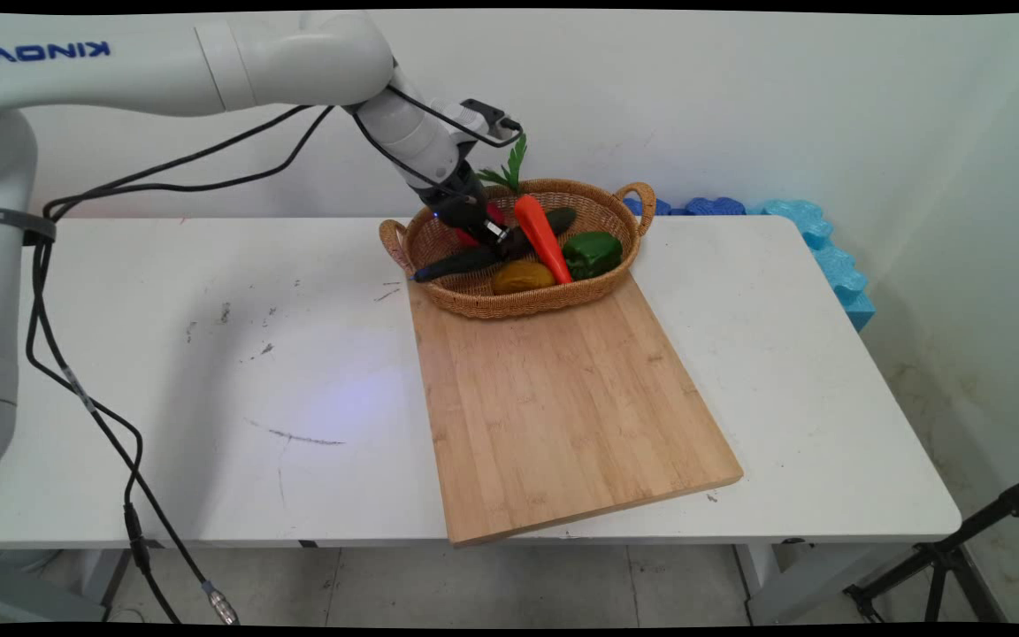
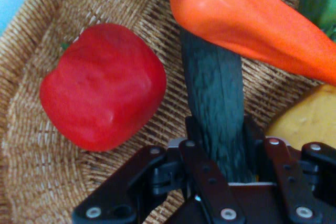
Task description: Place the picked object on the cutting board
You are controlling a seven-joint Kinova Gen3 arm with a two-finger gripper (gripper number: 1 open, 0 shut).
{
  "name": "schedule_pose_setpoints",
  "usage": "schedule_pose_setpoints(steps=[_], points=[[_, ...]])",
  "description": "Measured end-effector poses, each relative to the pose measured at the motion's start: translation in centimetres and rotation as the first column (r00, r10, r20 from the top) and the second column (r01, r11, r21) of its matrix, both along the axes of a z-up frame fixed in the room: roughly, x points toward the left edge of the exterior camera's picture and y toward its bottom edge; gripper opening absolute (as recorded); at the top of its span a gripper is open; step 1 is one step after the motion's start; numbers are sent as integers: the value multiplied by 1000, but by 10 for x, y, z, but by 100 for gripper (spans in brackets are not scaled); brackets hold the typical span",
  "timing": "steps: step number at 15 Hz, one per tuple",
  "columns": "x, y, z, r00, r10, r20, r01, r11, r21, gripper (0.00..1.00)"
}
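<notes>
Heads up: your gripper (image 2: 220, 169) is pinching the cucumber (image 2: 215, 98) in the basket (image 1: 527, 301) at the bench's far edge. The carrot (image 2: 247, 19) lies across it, so lifting could drag that out.

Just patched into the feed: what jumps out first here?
The gripper is down inside the wicker basket at the table's far side, closed around a dark green cucumber. An orange carrot lies across the cucumber, with a red pepper beside it; the wooden cutting board in front is bare.
</notes>
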State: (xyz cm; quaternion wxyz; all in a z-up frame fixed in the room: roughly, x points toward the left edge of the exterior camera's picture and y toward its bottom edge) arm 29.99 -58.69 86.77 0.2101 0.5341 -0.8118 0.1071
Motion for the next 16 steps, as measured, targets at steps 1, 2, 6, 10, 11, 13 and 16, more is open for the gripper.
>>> schedule_pose_setpoints(steps=[1,2,6,10,11,13,16], points=[[2,1,4,1000,-6,-1,6,1000,-9,0],[4,4,9,1000,-16,-1,16,1000,-21,0],[18,19,39,998,-56,3,56,996,-75,0],[35,40,78,994,-107,6,106,984,-145,0],[40,47,90,993,-122,6,121,979,-165,0],[46,58,109,989,-150,2,147,969,-199,0],[50,74,135,981,-195,-7,187,951,-245,0]])
